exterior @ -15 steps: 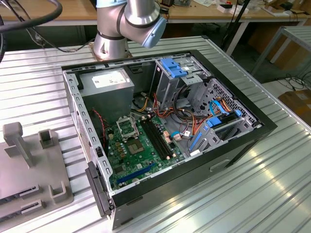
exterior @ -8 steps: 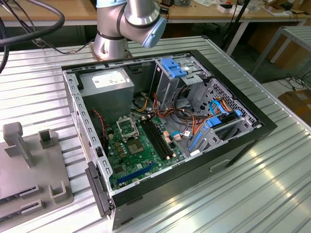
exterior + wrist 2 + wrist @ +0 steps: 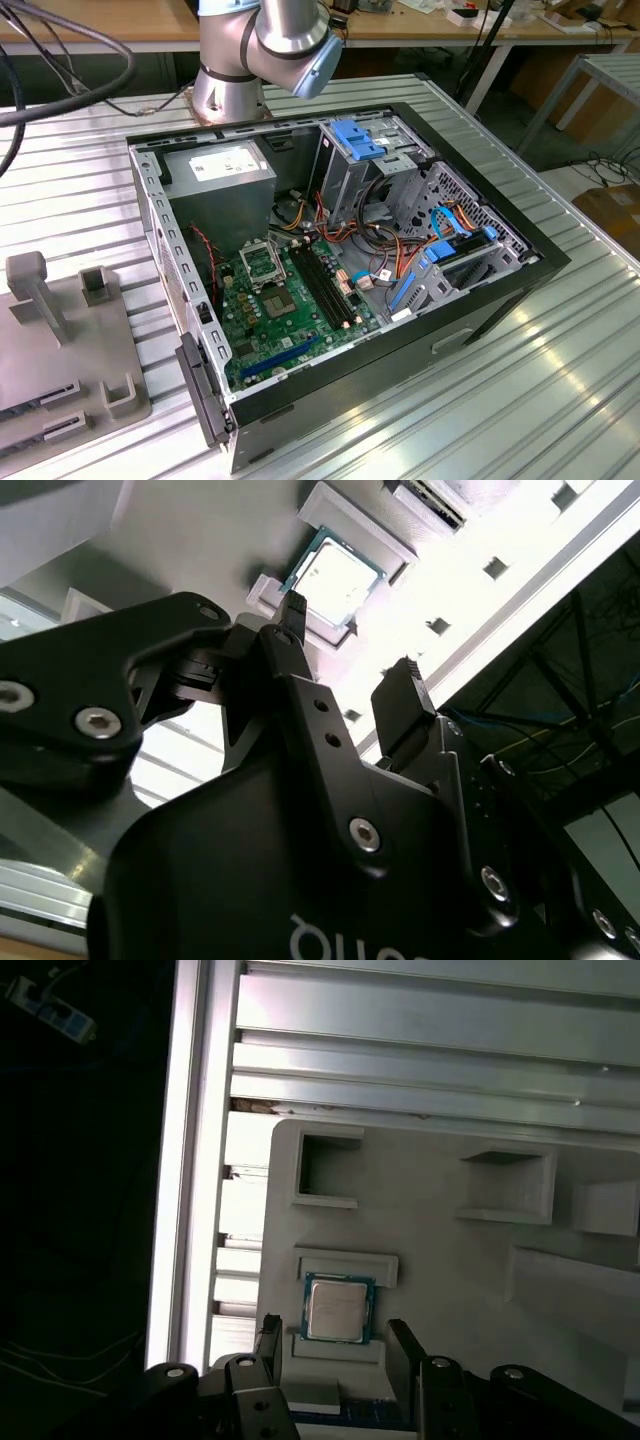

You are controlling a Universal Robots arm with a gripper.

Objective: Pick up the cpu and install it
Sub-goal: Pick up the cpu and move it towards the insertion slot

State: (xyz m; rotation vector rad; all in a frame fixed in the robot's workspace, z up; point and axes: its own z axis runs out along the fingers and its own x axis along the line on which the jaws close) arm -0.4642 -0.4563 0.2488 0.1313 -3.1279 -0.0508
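Note:
The cpu (image 3: 338,1310) is a small square chip with a silver-grey top. It lies flat in a shallow seat of a grey fixture plate (image 3: 450,1270). My gripper (image 3: 334,1340) hovers over it, open, with one dark fingertip on each side of the chip and apart from it. The cpu (image 3: 335,580) also appears in the second wrist view, just beyond the gripper (image 3: 350,640), whose fingers (image 3: 405,690) hold nothing. In the exterior view, the metal-framed socket (image 3: 262,266) sits on the green motherboard inside the open computer case (image 3: 400,370).
The arm's base and elbow (image 3: 265,45) stand behind the case. A grey power-supply box (image 3: 225,172), memory slots and loose cables crowd the case. A grey fixture (image 3: 60,350) with upright posts lies at the exterior view's left. The table edge (image 3: 190,1160) runs beside the plate.

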